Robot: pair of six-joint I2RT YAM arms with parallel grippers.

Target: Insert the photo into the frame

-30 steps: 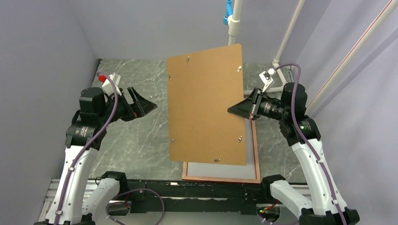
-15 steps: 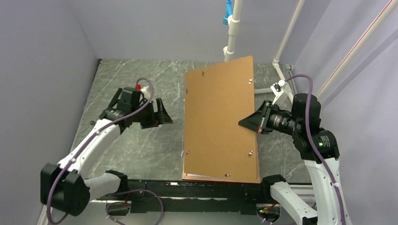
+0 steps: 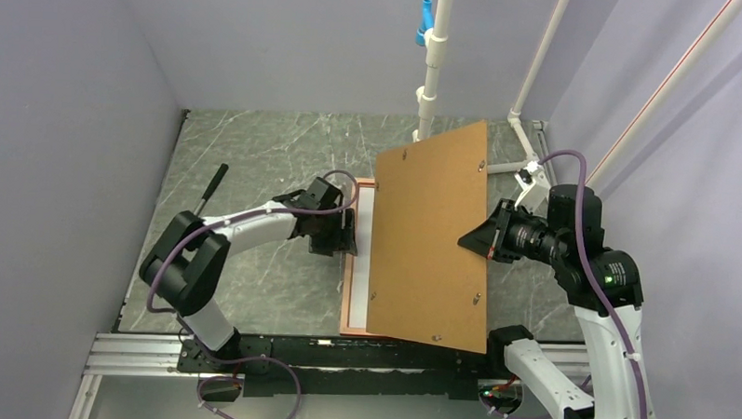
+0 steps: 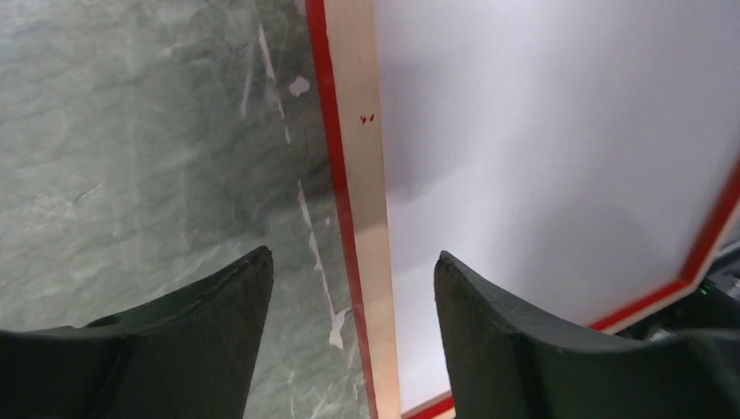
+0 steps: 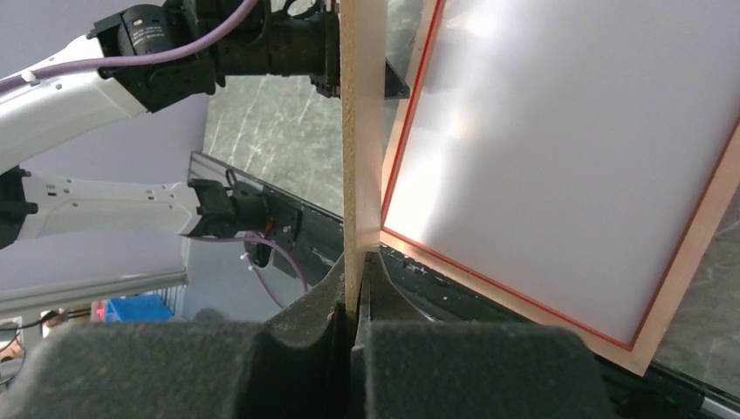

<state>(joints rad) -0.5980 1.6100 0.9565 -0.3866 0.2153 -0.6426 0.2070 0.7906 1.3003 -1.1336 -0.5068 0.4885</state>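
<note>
- The step in hand looks like the closing-up. The frame (image 4: 359,175) lies back-up on the tabletop (image 4: 131,131), and the photo (image 4: 541,148) sits inside it, white side up.
- The left claw (image 4: 353,271) has its fingers apart, straddling the frame's left rail. One finger is over the tabletop outside the rail, the other over the photo just inside it. I can't tell whether either finger is touching.
- The right claw (image 5: 353,301) is clamped on the right edge of the brown board (image 3: 432,230), which it holds tilted up. The frame and photo lie below and to the left of this claw, partly under the board.
- Where the photo is: flat within the frame's rails, directly under the left claw's inner finger and well below the right claw's grip.
- Next move, as I judge it: the left claw should steady the rail or nudge the photo square. Then the right claw should swing the board down flat onto the photo's back, with its corners lined up inside the rails so it doesn't catch on one.
- The risk I see is the board coming down crooked and shifting the photo.
- Count: one frame, one photo, one board, two claws.
</note>
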